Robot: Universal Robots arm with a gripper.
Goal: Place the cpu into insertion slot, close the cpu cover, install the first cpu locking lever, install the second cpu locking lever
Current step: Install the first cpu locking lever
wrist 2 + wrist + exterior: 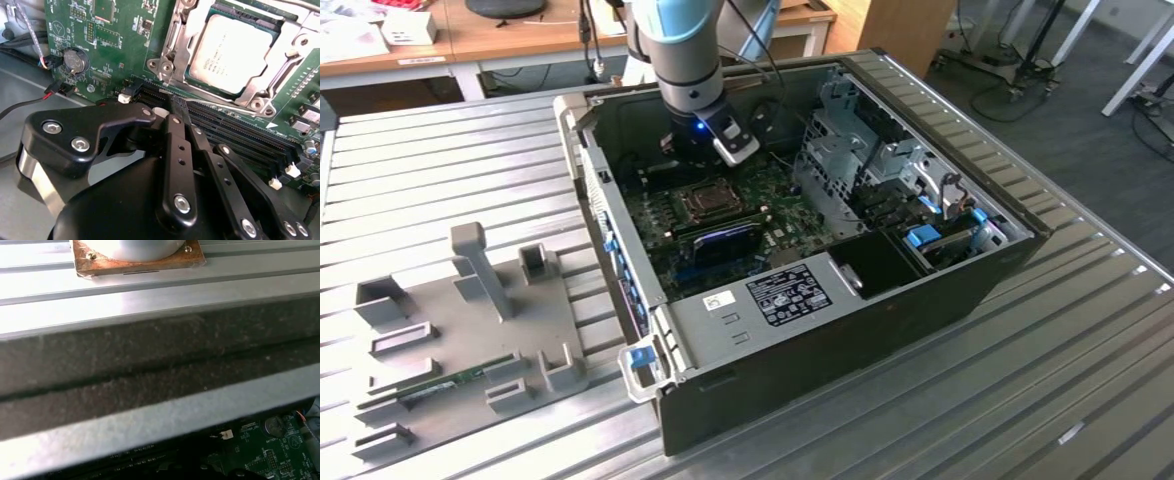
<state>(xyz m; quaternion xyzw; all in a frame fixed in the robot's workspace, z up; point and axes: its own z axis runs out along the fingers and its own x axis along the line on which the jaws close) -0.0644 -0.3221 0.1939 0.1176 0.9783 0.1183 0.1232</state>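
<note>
Black fingers (176, 107) of the gripper (172, 102) are seen pressed together in the second wrist view, with nothing held between them. Their tips are placed just over the long black memory slots (235, 127), at the edge nearest the insertion slot (232, 50); whether the board is touched cannot be told. The cpu (230, 52) is already seated flat in the insertion slot, its silver-grey top turned upward and its sides lying parallel to the socket frame. The cpu cover (175, 37) is seen lying around the chip as a silver metal frame, so that the chip shows through its window. In the exterior view the gripper (707, 150) is lowered into the open computer case (761, 350), just beside the insertion slot (707, 200) on the green motherboard (767, 215). The case is laid on its side on a ribbed metal surface (1067, 350). A grey fixture plate (467, 330) with upright holders is set on the same surface, towards the exterior view's left. Wooden desks (520, 35) and a grey floor (1081, 110) are seen behind.
</note>
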